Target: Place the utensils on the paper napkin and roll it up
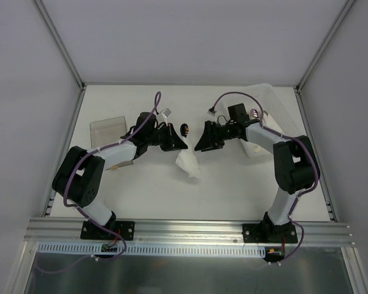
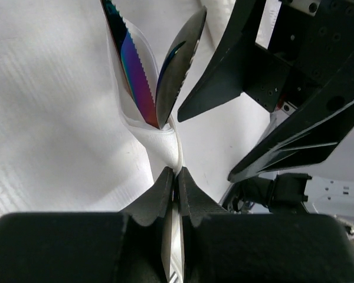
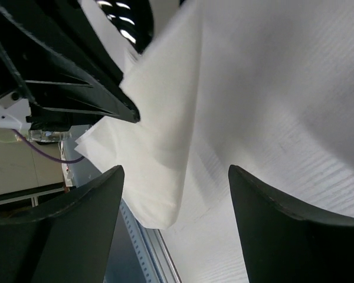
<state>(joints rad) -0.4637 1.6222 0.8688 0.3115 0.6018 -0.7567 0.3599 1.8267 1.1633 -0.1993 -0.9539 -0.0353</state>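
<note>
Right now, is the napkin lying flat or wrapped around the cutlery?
Wrapped: the napkin folds around the knife and spoon, its end pinched in the left gripper.

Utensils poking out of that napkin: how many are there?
2. An iridescent serrated knife and a dark spoon beside it, both sticking out of the paper napkin that the left gripper pinches. More may hide inside.

Bright, even light; blurred near foregrounds.
</note>
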